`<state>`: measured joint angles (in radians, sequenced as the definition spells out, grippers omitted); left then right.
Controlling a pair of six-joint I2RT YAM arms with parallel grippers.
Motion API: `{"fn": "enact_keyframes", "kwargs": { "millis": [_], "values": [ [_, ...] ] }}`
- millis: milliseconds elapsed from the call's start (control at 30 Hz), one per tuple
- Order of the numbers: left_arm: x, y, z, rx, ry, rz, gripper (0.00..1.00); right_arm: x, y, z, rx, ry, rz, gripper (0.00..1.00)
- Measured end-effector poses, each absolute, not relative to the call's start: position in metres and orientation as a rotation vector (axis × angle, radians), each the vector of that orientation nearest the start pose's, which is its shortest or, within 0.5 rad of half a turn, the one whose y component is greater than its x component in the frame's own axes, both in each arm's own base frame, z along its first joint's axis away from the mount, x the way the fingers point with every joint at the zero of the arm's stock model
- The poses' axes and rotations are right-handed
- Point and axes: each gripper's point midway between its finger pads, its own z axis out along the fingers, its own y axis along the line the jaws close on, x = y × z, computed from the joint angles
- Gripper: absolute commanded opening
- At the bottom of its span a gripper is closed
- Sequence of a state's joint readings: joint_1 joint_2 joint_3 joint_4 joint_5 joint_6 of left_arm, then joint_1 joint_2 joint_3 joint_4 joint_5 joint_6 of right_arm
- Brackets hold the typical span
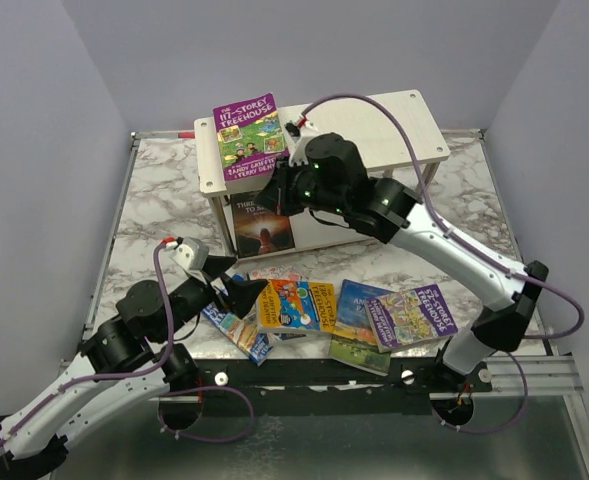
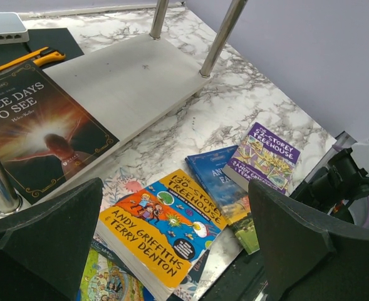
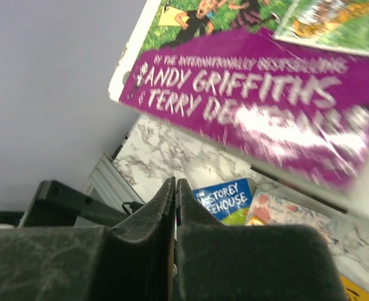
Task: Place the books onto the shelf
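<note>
Top: purple 117-Storey Treehouse flat on shelf top board, left end. R hand at its near-right corner. Other books loose on surface in front of shelf. L hand is at the pile, so L arm is nearer.
L wrist: L hand wide open. Orange 130-Storey Treehouse lies dead ahead between fingers, cover skewed to finger line.
R wrist: R hand pinched shut, empty, purple book just beyond tips.
</note>
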<state>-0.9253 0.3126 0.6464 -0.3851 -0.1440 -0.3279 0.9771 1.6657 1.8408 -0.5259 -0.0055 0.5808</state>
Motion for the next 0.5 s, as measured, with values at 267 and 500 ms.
{"fn": "enact_keyframes", "kwargs": {
  "millis": [267, 500],
  "values": [
    [0.152, -0.182, 0.268, 0.397, 1.700, -0.824, 0.99, 0.228, 0.352, 0.364, -0.332, 1.986, 0.951, 0.42],
    [0.159, -0.195, 0.245, 0.394, 1.814, -0.806, 0.99, 0.207, 0.288, 0.303, -0.218, 2.070, 0.825, 0.60]
  ]
}}
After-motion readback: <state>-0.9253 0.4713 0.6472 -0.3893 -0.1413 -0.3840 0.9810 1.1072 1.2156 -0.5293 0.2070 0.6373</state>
